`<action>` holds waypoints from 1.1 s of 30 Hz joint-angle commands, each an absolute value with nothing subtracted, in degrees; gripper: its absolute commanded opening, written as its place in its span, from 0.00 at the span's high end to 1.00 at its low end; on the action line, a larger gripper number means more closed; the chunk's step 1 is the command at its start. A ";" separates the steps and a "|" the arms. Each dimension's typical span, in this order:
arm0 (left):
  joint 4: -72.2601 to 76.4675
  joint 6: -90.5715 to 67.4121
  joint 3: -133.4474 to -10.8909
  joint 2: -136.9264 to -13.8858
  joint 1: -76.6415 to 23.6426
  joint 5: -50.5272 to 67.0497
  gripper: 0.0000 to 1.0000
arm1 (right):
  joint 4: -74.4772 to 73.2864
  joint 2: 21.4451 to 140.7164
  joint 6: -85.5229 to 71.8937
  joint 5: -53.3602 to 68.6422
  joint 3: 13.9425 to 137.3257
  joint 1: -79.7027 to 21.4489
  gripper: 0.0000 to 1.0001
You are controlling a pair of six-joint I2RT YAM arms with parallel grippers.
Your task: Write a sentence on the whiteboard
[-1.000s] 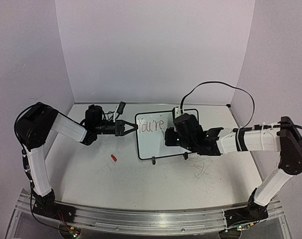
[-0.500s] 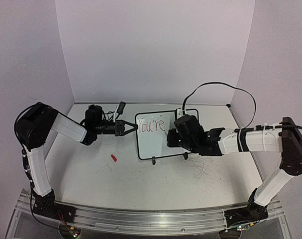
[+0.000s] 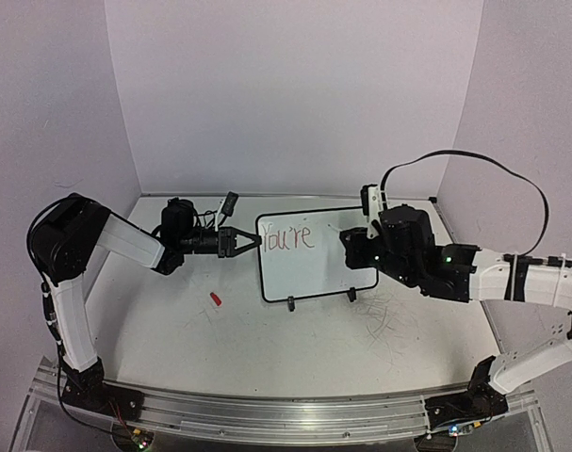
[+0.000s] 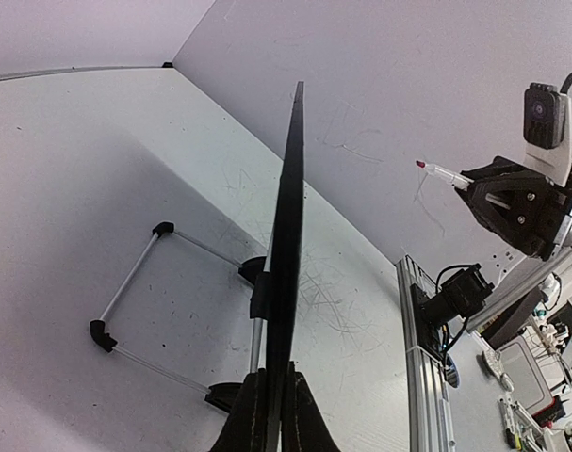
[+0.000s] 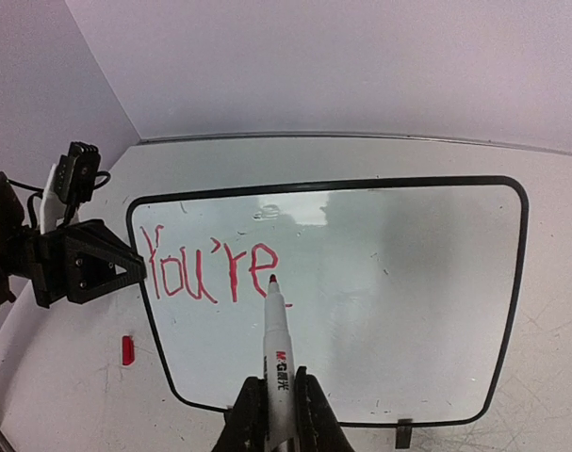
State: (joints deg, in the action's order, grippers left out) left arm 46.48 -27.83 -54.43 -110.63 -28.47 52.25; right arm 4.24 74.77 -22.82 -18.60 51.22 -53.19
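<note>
The whiteboard stands on two small black feet at mid-table; it also shows in the right wrist view and edge-on in the left wrist view. Red marker writing reads "You're" at its upper left, also seen in the right wrist view. My left gripper is shut on the board's left edge. My right gripper is shut on a white red-tipped marker, its tip held off the board to the right of the "e".
A red marker cap lies on the tabletop left of the board, also visible in the right wrist view. Grey scribble scuffs mark the tabletop right of the board's front. White walls enclose the back and sides.
My right arm has pulled back to the right, away from the board face, uncovering the board's right half. The left gripper and board have not moved.
</note>
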 commanded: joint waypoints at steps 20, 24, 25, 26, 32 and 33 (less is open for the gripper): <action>43.69 -26.39 -57.18 -108.79 -29.72 52.74 1.00 | 11.73 88.40 -15.29 -9.20 56.16 -58.32 1.00; 43.54 -26.28 -57.08 -108.63 -29.71 52.74 1.00 | 13.45 92.72 -16.27 -8.34 57.73 -59.74 1.00; 43.51 -26.27 -57.12 -108.63 -29.71 52.74 1.00 | 13.95 93.54 -16.72 -7.80 57.90 -59.84 1.00; 43.45 -26.20 -57.12 -108.58 -29.71 52.79 1.00 | 14.61 94.12 -16.82 -6.65 58.02 -59.94 1.00; 43.38 -25.84 -56.94 -108.13 -29.79 52.82 1.00 | 15.02 98.32 -17.70 -7.02 60.18 -61.26 1.00; 43.36 -25.75 -56.87 -108.02 -29.79 52.77 1.00 | 14.87 98.73 -18.12 -7.88 60.44 -61.26 1.00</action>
